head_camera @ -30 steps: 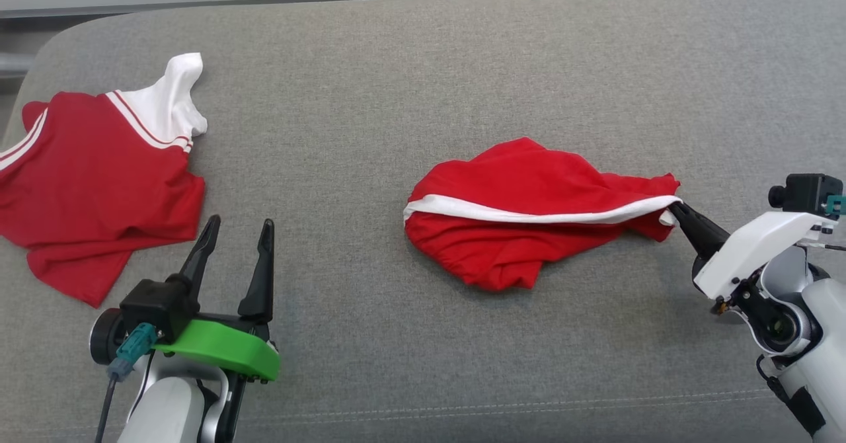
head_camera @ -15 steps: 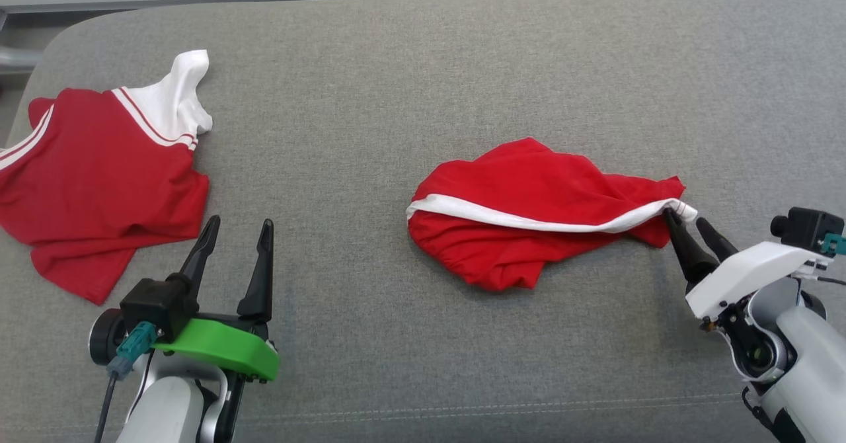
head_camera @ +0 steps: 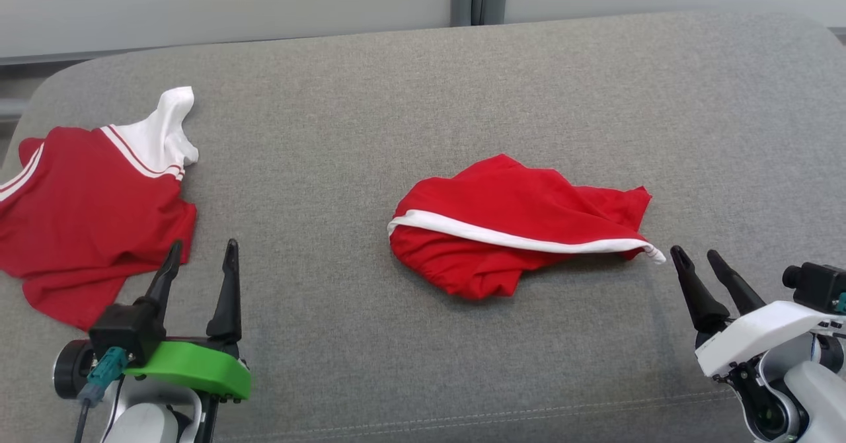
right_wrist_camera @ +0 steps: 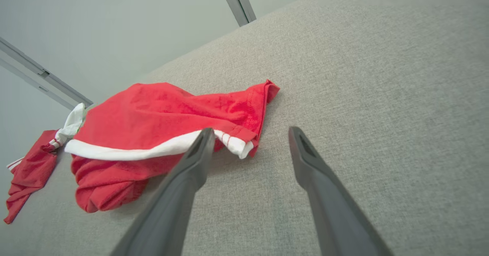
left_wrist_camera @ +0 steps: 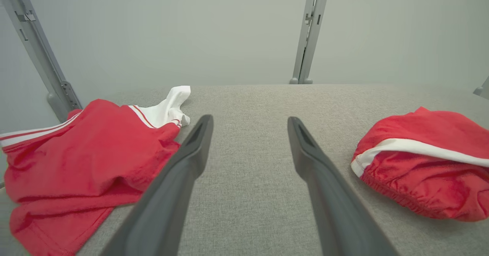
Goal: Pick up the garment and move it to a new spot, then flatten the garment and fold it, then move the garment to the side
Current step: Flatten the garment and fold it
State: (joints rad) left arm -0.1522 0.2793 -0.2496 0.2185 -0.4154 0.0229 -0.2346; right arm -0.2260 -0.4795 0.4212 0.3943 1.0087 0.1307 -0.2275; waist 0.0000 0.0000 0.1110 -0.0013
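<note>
Evidently, the crumpled red garment [head_camera: 509,231] lay centrally on the grey cushion [head_camera: 396,99]. The right gripper [head_camera: 692,252] stood open and empty just right of its white-trimmed corner, not touching. The left gripper [head_camera: 204,242], open and empty, sat near left.

On the cushion [head_camera: 396,86], the shirt [head_camera: 86,211] lies well left of the shorts [head_camera: 509,231]; the left gripper [head_camera: 202,244] sits before and left of them, the right gripper [head_camera: 694,253] just right, apart.
</note>
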